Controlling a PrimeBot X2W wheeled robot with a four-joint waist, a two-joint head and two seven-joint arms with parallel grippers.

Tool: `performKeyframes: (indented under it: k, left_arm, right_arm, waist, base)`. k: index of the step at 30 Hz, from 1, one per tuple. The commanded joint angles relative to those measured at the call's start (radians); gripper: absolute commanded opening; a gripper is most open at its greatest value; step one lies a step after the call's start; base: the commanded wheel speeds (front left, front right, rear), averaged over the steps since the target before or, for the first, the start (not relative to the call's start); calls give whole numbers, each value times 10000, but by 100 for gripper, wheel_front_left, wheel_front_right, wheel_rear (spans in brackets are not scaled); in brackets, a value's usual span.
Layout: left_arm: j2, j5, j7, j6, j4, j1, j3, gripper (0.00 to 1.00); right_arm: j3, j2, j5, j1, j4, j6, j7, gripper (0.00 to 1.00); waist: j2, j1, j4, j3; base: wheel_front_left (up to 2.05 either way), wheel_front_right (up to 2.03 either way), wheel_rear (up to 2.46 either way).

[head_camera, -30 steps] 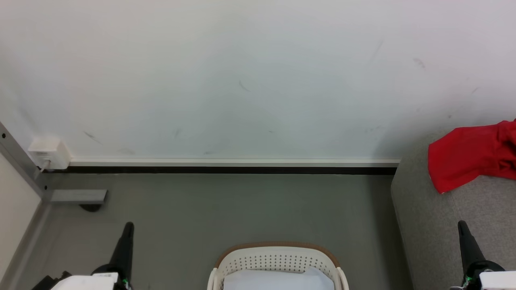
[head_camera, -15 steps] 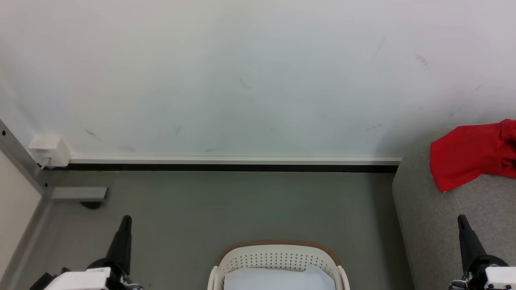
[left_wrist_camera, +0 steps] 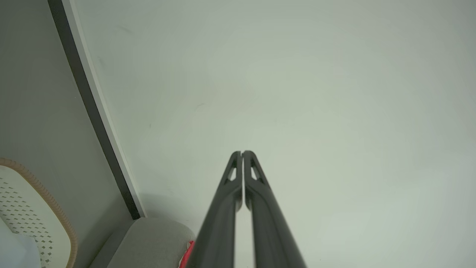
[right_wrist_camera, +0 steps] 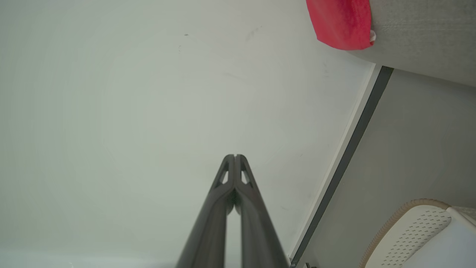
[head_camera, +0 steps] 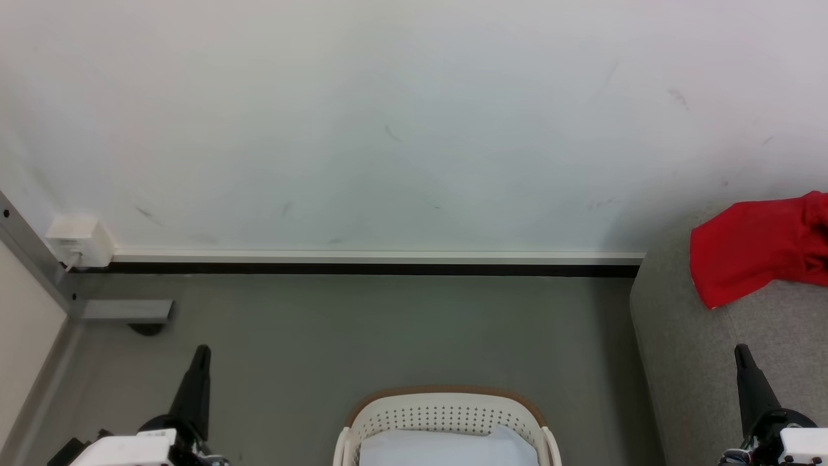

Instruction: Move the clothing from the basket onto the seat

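Both jaws are being held pressed together, empty, on the left gripper [left_wrist_camera: 242, 153] and the right gripper [right_wrist_camera: 235, 156]. The clothing [head_camera: 757, 249] is being carried by the seat [head_camera: 692, 369], draped at its corner, well apart from the basket [head_camera: 446, 396], in which a pale cloth [head_camera: 446, 450] is lying.

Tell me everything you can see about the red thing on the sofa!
The red clothing is bright red all over and looks like soft fabric. It lies crumpled and folded on top of the grey sofa, close to the wall. One pointed corner reaches toward the sofa's rounded end. The right wrist view shows a tiny white bit at its edge. Part of it runs out of the head view. It touches the sofa and nothing else that can be seen.
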Motion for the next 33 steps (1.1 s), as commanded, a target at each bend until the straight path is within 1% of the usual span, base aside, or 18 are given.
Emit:
performKeyframes:
  k: [1, 33]
  left_arm:
    - [73, -134, 44, -62, -26, -81, 32, 0]
    - [72, -135, 42, -62, -29, -79, 27, 0]
  right_arm:
    - [-41, -5, 13, -128, -39, -21, 33, 0]
    - [-39, -5, 15, -126, -40, -21, 31, 0]
  waist:
    - [0, 0, 0, -1]
    - [0, 0, 0, 0]
  base:
    - [0, 0, 0]
    - [0, 0, 0]
